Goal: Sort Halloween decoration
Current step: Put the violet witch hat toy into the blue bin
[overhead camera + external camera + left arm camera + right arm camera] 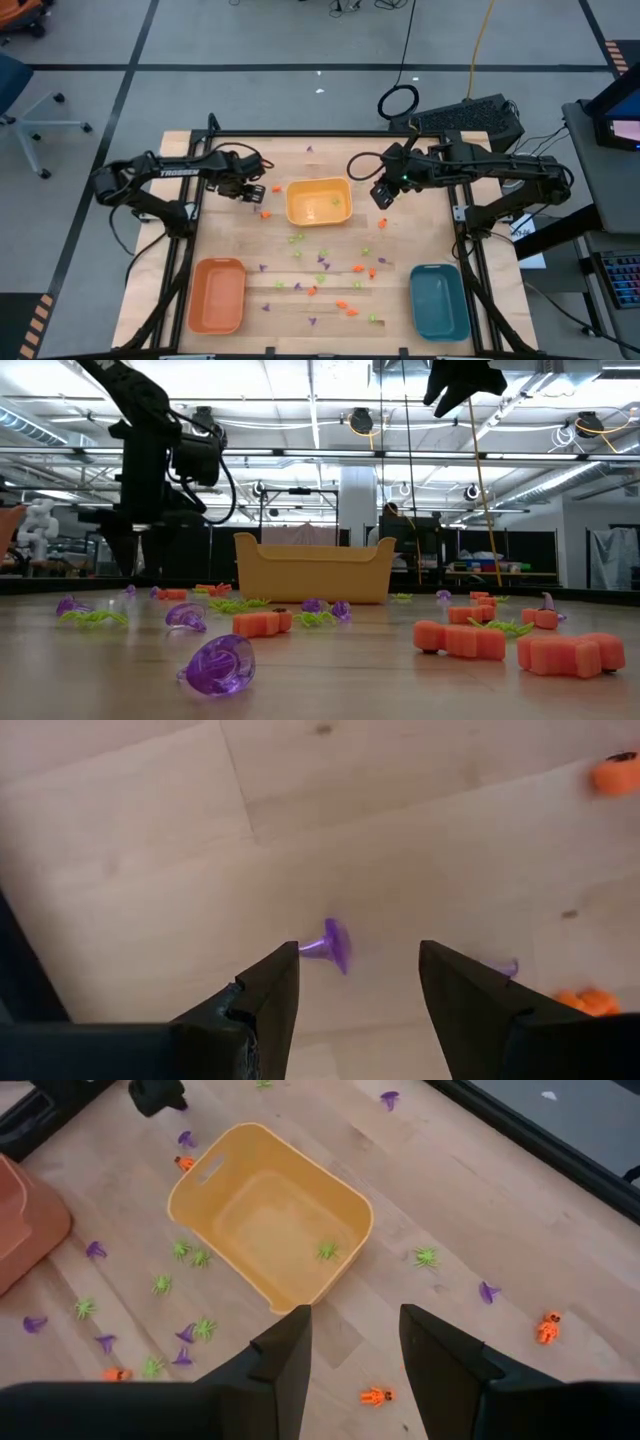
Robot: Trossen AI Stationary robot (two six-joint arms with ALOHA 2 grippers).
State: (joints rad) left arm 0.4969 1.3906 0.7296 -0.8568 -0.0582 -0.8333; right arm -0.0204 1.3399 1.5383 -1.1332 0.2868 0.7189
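Overhead and wrist views of a light wooden table point(340, 255) carrying three rectangular plastic trays: a yellow tray point(318, 201) near the table's middle, an orange tray point(217, 295) at the near left corner and a teal tray point(439, 300) at the near right. The Halloween decoration point(322, 262), many tiny pieces in orange, light green and purple, lies scattered over the wood, mostly between the yellow tray and the near edge; one light green spider-like piece point(327, 1251) rests inside the yellow tray.

The left gripper point(247, 187) is low over the table just left of the yellow tray. Its fingers point(262, 995) stand apart and hold nothing; a small purple cone-shaped piece point(330, 943) lies on the wood in line with the gap between them, nearer the one finger, and orange pieces point(612, 775) lie farther out.

The right gripper point(383, 192) hangs above the table just right of the yellow tray. Its jaws are likewise parted and empty, its wrist view looking down on the yellow tray and the pieces around it.
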